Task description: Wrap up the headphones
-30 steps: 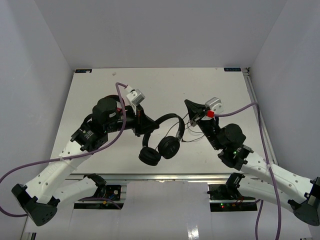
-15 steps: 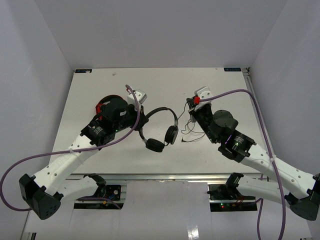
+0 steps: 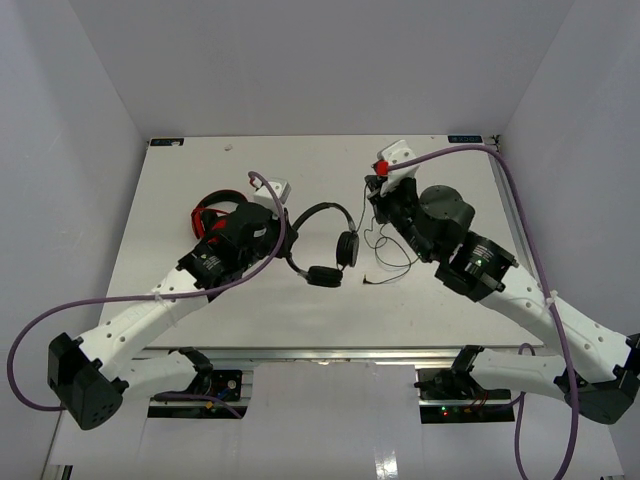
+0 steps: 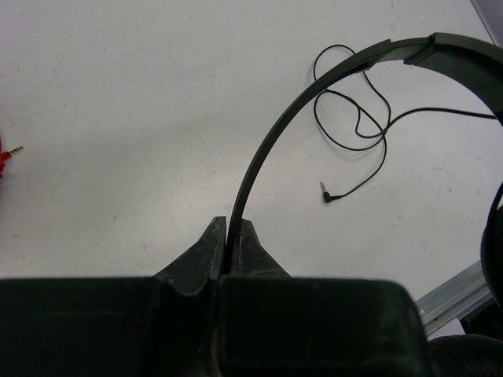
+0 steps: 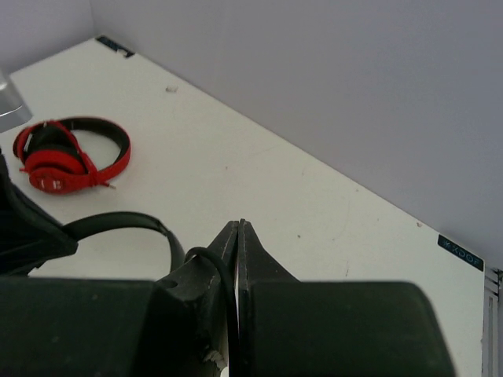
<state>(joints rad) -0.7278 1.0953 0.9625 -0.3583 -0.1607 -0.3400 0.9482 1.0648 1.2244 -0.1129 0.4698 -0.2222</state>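
Observation:
The black headphones point(image 3: 325, 215) hang in the middle of the table point(image 3: 200, 165), with one earcup point(image 3: 348, 247) to the right and one point(image 3: 322, 276) nearer. My left gripper point(image 3: 288, 252) is shut on the thin headband point(image 4: 267, 149), which runs up out of the jaws point(image 4: 228, 224). The thin cable point(image 4: 357, 133) lies in loose loops on the table, its jack plug point(image 4: 326, 196) free. My right gripper point(image 3: 373, 197) is shut on a strand of the cable point(image 5: 224, 271) at its fingertips point(image 5: 240, 228), just beyond the right earcup.
Red-and-black headphones point(image 5: 71, 153) lie on the table at the left, partly hidden by my left arm in the top view point(image 3: 212, 205). Grey walls close in the far and side edges. The table's near edge is a metal rail point(image 4: 464, 283).

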